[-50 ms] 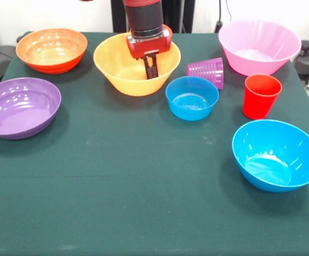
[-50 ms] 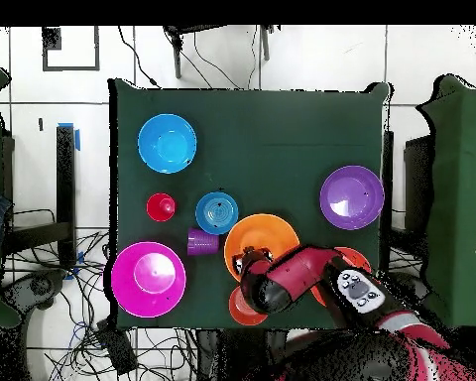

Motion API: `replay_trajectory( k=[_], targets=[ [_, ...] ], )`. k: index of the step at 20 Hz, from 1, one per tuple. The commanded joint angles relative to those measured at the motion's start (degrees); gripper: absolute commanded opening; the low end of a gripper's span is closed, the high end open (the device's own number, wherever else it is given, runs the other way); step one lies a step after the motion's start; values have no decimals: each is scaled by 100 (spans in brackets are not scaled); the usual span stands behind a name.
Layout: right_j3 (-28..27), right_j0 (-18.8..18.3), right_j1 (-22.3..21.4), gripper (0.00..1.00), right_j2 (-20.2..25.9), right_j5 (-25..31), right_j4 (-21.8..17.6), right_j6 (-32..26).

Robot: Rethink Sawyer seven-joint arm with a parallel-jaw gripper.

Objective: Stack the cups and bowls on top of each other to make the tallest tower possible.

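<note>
The gripper (image 1: pixel 152 68) hangs inside the large orange bowl (image 1: pixel 117 74) at the tabletop's (image 1: pixel 144 186) back, fingers nearly together, holding nothing visible. It should rise straight, then fetch the small blue bowl (image 1: pixel 192 97) just beside.

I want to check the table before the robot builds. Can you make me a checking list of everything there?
Surface: green table.
Job's things: orange bowl, pink bowl, blue bowl, purple bowl, large red-orange bowl, small red-orange bowl and small blue bowl, all apart and upright; red cup upright; purple cup on its side. Nothing stacked.
Clutter: nothing seen.
Gripper: inside the orange bowl, fingers together, holding nothing.
Cables: wires on the floor.
Surroundings: tiled floor.
</note>
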Motion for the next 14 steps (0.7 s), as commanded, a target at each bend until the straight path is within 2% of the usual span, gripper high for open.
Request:
replay_trajectory(
  k=[1, 4, 8, 14],
  targets=[
    [-1799, 718, 584, 0, -2074, -2072, 929, 96],
    [-1803, 675, 723, 0, -2145, -2396, 1223, -266],
    [-1899, 577, 852, 0, -2138, -2635, 1291, -342],
    [-2093, 326, 676, 0, -1726, -2406, 675, 34]
  ],
)
